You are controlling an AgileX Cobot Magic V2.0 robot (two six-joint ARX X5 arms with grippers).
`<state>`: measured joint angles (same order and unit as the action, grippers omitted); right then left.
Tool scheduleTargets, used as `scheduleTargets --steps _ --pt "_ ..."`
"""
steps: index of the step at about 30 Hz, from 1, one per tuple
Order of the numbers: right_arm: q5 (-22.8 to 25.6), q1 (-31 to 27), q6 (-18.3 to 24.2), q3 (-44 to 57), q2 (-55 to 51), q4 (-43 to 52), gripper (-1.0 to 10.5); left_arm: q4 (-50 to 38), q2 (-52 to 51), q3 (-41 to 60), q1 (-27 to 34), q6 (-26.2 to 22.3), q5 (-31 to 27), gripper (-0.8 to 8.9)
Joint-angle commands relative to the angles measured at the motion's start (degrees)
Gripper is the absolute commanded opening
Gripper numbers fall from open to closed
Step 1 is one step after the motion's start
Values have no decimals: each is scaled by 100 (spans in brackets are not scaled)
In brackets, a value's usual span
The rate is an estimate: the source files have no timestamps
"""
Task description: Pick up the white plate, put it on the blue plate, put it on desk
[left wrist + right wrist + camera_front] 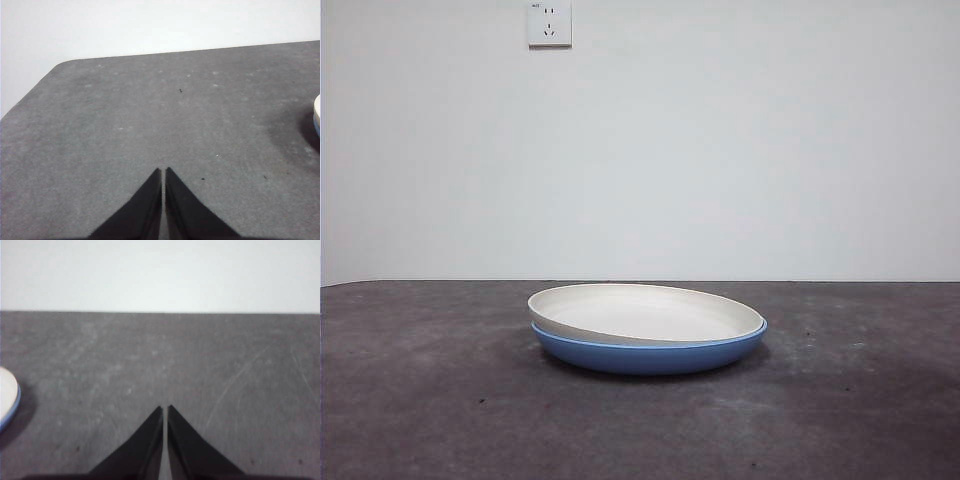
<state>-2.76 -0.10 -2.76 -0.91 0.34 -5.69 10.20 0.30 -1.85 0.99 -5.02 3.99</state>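
The white plate (645,310) lies inside the blue plate (650,353) at the middle of the desk (420,400), tilted a little with its left side raised. Neither arm appears in the front view. My left gripper (163,170) is shut over bare desk, and a sliver of the white plate (317,107) over the blue rim (317,130) shows at that picture's edge. My right gripper (164,407) is shut too, also over bare desk, with the stacked plates' white edge (7,392) and blue rim (15,405) off to one side.
A white wall (720,150) stands behind the desk's far edge, with a socket (549,23) high up. In the left wrist view the desk's rounded corner (60,65) shows.
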Motion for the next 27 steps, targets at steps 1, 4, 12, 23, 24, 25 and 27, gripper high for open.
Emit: scheduleTargets --steps 1,4,12,23,24,25,27 --pt "24 -11 17 31 -13 -271 9 48 -11 116 13 33 -11 13" --pt "39 -9 15 28 -13 -402 9 48 -11 116 13 33 -11 13" --pt "42 -9 22 26 -13 -334 9 48 -11 116 13 33 -11 13" --pt "42 -9 20 26 -13 -334 9 48 -11 116 13 33 -13 13" --pt "42 -9 20 26 -13 -334 9 48 -11 116 13 33 -13 13" --pt "42 -9 22 26 -13 -334 9 48 -11 116 13 33 -13 13" --pt "42 -9 22 26 -13 -334 9 48 -11 116 13 33 -13 13"
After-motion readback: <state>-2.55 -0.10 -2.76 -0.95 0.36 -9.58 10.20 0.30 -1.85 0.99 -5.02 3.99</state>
